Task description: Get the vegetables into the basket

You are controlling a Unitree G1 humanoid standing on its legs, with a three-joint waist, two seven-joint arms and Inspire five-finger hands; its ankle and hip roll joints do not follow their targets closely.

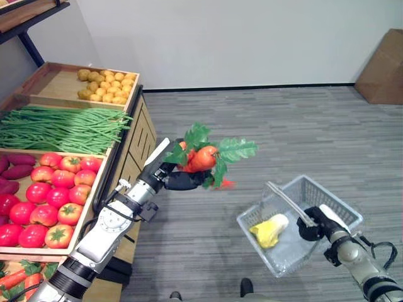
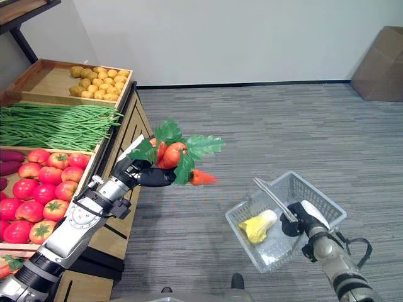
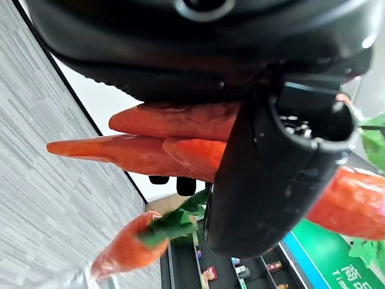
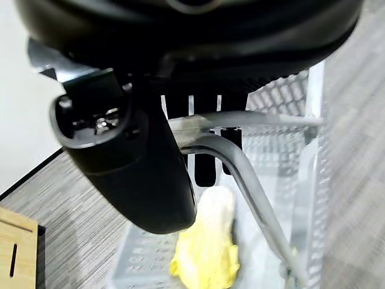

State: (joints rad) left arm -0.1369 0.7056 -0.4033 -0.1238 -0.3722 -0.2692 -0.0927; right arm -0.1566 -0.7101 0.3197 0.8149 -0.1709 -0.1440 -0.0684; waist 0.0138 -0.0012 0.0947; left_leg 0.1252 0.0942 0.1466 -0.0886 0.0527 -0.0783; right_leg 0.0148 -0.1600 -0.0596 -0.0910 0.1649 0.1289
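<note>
— Where are the carrots?

— A bunch of carrots [image 1: 203, 157] with green leaves is up in the air, clear of the wooden stand [image 1: 135, 135], with the left hand [image 1: 182, 179] curled tight round it. In the left wrist view the orange roots sit pressed under the thumb.

— And the basket?

— The plastic basket [image 1: 337, 211] hangs tilted above the grey floor [image 1: 302, 126], to the right of the carrots and lower. The right hand [image 1: 313, 224] is wrapped round its handle [image 4: 240, 162]. A yellow-and-white vegetable [image 1: 269, 230] lies inside.

— What's on the stand?

— Tomatoes [image 1: 53, 195], green beans [image 1: 60, 129] and potatoes [image 1: 107, 85], each in its own tray.
</note>
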